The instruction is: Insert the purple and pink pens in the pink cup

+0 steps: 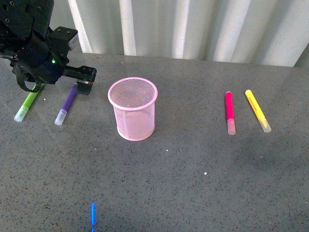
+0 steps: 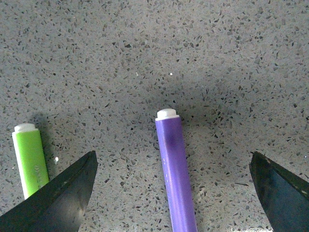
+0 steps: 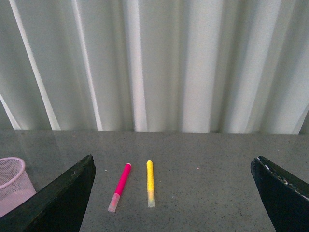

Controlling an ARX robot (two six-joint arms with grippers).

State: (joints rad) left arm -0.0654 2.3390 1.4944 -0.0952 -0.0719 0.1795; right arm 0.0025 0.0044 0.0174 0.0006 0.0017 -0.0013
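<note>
The purple pen (image 1: 67,104) lies flat on the grey table, left of the pink cup (image 1: 133,108), which stands upright and empty. My left gripper (image 1: 82,79) hovers open over the pen's far end. In the left wrist view the purple pen (image 2: 176,174) runs between the two black fingers (image 2: 63,200), which do not touch it. The pink pen (image 1: 230,112) lies to the right of the cup. My right gripper (image 3: 174,193) is open and empty, well back from the pink pen (image 3: 120,186). The pink cup (image 3: 12,183) shows at that view's edge.
A lime-green marker (image 1: 28,104) lies just left of the purple pen, partly under the left arm; it also shows as the green marker (image 2: 31,162) in the left wrist view. A yellow marker (image 1: 258,110) lies right of the pink pen. A corrugated white wall (image 1: 193,29) bounds the table's back.
</note>
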